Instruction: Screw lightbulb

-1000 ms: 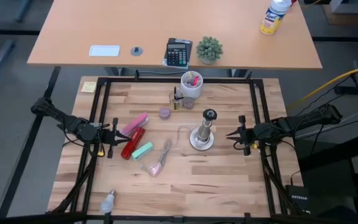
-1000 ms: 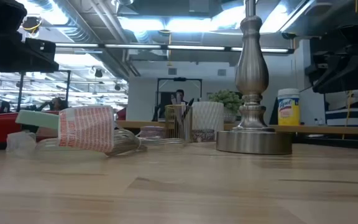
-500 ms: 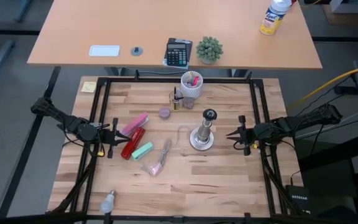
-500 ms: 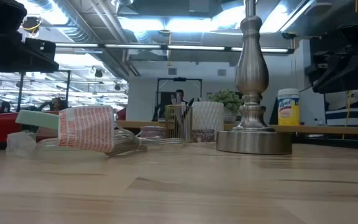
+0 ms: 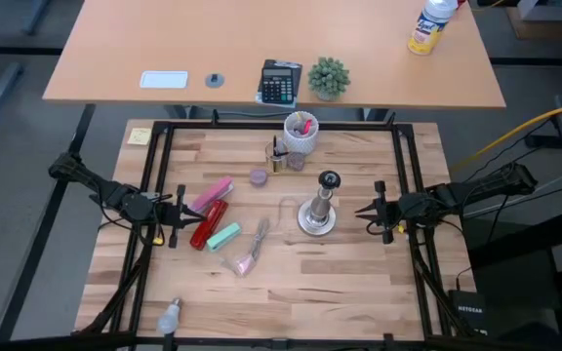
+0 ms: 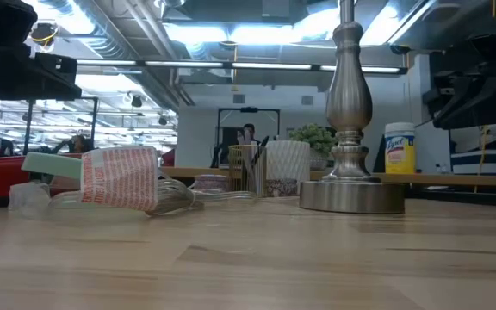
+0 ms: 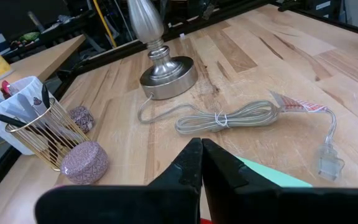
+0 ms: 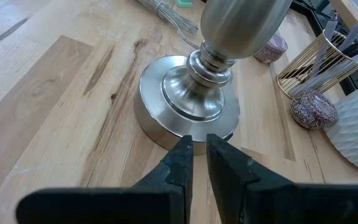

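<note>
The lightbulb (image 5: 170, 314), small and frosted white, lies on its side on the wood near the table's near left corner, far from both grippers. The silvery socket stand (image 5: 318, 210) rests upright on its round base (image 8: 188, 102) at mid-table. My left gripper (image 5: 177, 216) hovers shut at the left side, pointing toward the stand (image 7: 163, 68), with nothing between its fingers. My right gripper (image 5: 372, 213) hovers just right of the stand's base. Only a narrow gap shows between its fingertips (image 8: 199, 146), and nothing is in it.
A pink block (image 5: 213, 193), a red one (image 5: 208, 224), a green one (image 5: 224, 237) and a bundled grey cable (image 7: 229, 118) lie left of the stand. A white cup (image 5: 301, 132), a gold wire holder (image 7: 42, 134) and a mottled pebble (image 8: 314, 109) stand at the far side. Black frame rails (image 5: 159, 175) border the table.
</note>
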